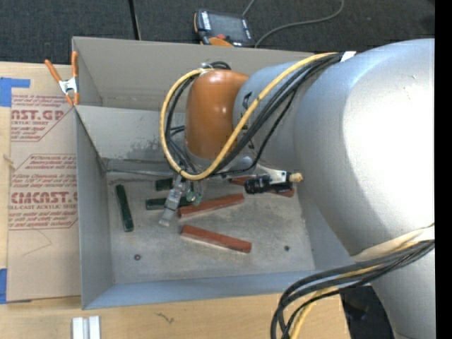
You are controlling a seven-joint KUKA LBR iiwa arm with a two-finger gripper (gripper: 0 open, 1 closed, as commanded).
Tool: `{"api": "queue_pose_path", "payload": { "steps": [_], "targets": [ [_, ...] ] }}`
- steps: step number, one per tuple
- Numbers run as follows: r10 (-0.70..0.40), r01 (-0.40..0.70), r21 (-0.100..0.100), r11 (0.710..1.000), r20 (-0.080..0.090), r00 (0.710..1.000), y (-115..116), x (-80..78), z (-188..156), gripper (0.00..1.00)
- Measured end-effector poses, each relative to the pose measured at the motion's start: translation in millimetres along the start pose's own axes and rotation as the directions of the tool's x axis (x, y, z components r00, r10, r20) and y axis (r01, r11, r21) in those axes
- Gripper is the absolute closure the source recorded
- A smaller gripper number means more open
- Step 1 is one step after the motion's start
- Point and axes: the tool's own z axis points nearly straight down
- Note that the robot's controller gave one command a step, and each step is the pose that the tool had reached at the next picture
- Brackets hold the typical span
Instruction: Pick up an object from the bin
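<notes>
My gripper point(171, 206) hangs low over the bin floor, left of centre, under the arm's orange cover. Its tip is at the left end of a reddish-brown flat stick point(215, 203) that lies slanted across the middle. A small dark green piece point(155, 204) lies just left of the tip, and another dark green piece point(164, 184) sits a little behind it. A second reddish-brown stick point(216, 239) lies nearer the front, apart from the gripper.
A long dark green stick point(125, 207) lies near the left wall. A third reddish-brown stick rests at the right, under the arm. The arm covers the bin's right side.
</notes>
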Motion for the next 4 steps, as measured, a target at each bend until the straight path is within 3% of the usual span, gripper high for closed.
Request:
{"api": "queue_pose_path", "payload": {
  "steps": [1, 2, 3, 4],
  "targets": [
    [-0.325, 0.325, -0.001, 0.946, 0.001, 0.946, 6, 10.3, 34, 0.0],
    [-0.324, 0.324, -0.005, 0.946, 0.006, 0.946, 7, 8.9, 32, 1.0],
    [-0.298, 0.298, -0.004, 0.955, 0.004, 0.955, -4, 44.4, -82, 1.0],
    [-0.613, 0.613, 0.001, 0.79, 0.005, 0.79, -45, 19.9, -146, 1.0]
  ]
}}
